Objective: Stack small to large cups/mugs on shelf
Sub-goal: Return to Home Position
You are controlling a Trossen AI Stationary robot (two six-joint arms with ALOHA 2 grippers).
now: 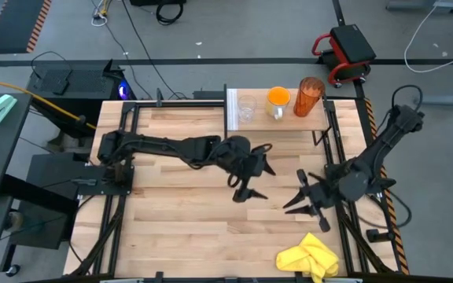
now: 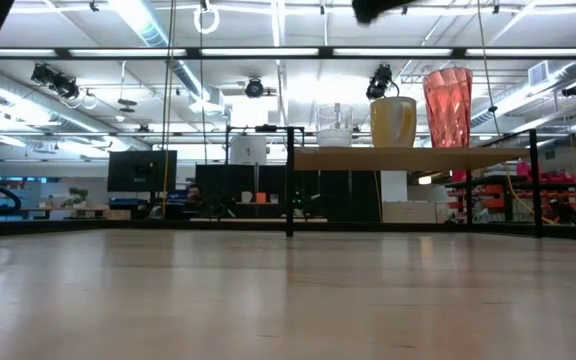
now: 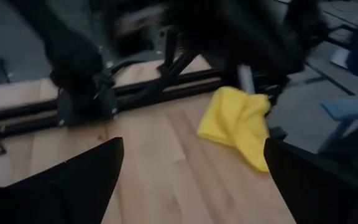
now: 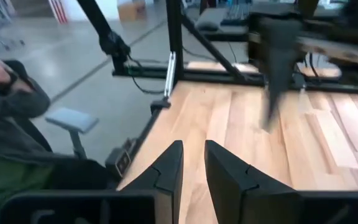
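The shelf (image 1: 234,118) stands at the table's far edge, right of the middle; it also shows in the low view (image 2: 408,158). On it stand, from left to right, the small clear glass cup (image 1: 246,108) (image 2: 335,125), the orange mug (image 1: 278,101) (image 2: 393,122) and the tall amber tumbler (image 1: 308,97) (image 2: 448,107), each upright on its base and apart from the others. My left gripper (image 1: 258,181) (image 3: 191,186) hangs open wide and empty over the table's middle. My right gripper (image 1: 303,200) (image 4: 193,162) is empty to its right, its fingers a narrow gap apart.
A crumpled yellow cloth (image 1: 309,255) (image 3: 238,121) lies near the table's front right corner. Black frame rails (image 1: 340,157) run along the table's sides. A person (image 4: 5,124) sits beyond the table's edge in the right wrist view. Bare wood (image 1: 187,220) lies front left.
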